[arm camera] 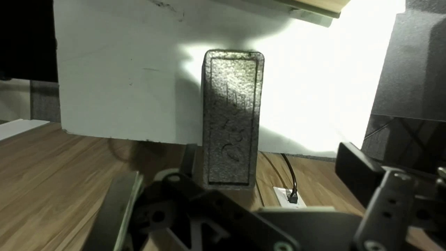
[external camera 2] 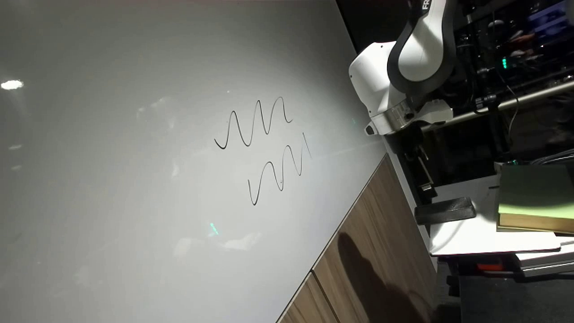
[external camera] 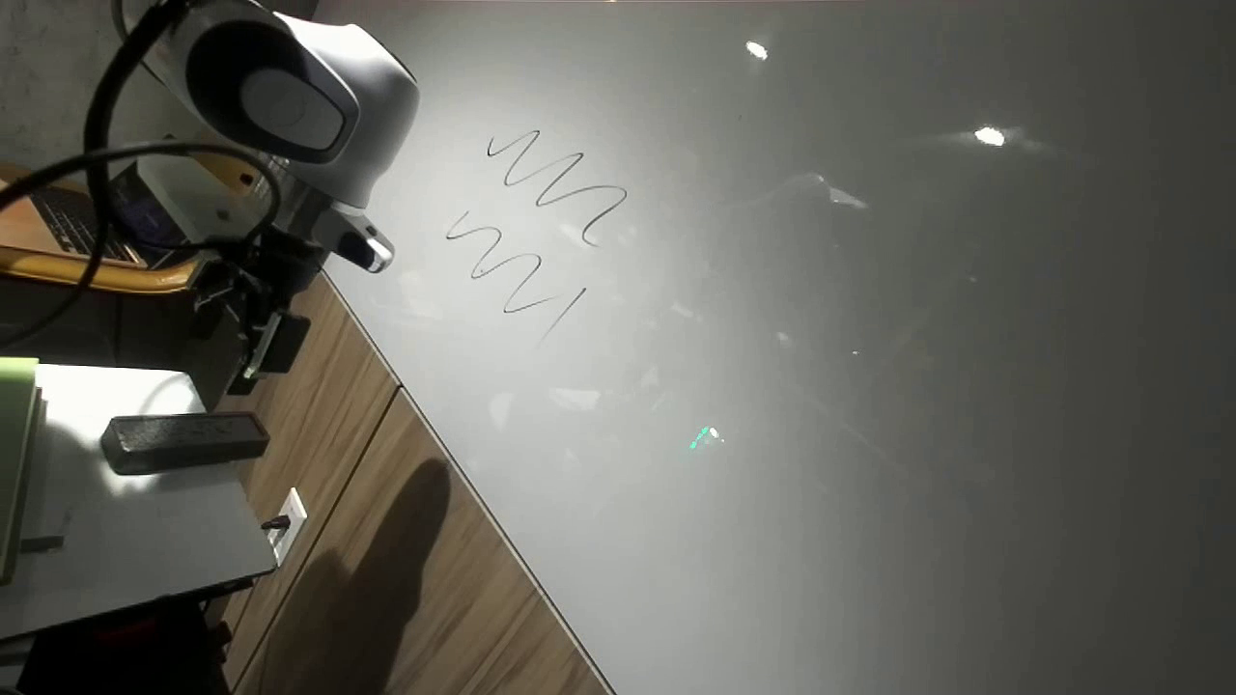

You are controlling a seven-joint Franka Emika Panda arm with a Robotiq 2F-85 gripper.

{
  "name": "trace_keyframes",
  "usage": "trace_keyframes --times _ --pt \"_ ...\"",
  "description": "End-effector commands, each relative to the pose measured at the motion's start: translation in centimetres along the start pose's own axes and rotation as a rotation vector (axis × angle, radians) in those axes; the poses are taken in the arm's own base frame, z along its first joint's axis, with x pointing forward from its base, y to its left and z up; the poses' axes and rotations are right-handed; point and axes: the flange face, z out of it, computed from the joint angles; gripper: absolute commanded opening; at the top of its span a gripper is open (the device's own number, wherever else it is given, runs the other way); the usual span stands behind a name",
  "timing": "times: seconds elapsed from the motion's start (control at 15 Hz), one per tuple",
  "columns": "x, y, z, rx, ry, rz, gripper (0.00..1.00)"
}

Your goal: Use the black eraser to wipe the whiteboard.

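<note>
The black eraser [external camera: 183, 442] lies flat on a small white table top [external camera: 145, 560], with one end sticking out past the edge. It also shows in an exterior view [external camera 2: 445, 211] and in the wrist view [arm camera: 231, 118]. My gripper [arm camera: 270, 158] is open and empty. Its fingers stand apart on either side of the eraser's overhanging end in the wrist view, the left finger much closer to it. In both exterior views my gripper [external camera: 263, 367] [external camera 2: 423, 188] is just above the eraser. The whiteboard [external camera: 821, 541] [external camera 2: 112, 179] bears two thin dark zigzag scribbles.
Books with a green cover [external camera 2: 533, 197] lie on the table top beside the eraser. A wood panel [external camera: 463, 598] runs below the whiteboard, with an outlet and plugged-in cord [arm camera: 289, 197]. A laptop [external camera: 82, 227] is behind the arm. Cables loop around the arm.
</note>
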Motion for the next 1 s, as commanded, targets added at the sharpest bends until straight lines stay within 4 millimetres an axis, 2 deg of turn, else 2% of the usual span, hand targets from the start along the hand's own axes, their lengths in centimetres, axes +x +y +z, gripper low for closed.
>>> trace_keyframes --times 0.0,0.47,0.73,0.93 --pt "0.3 -0.1 2.9 -0.006 -0.022 0.002 1.00" --pt "0.5 0.7 5.4 -0.046 -0.035 0.012 1.00" --pt "0.3 1.9 6.2 -0.069 -0.041 0.019 1.00" --pt "0.2 1.9 6.6 -0.067 -0.055 0.022 1.00"
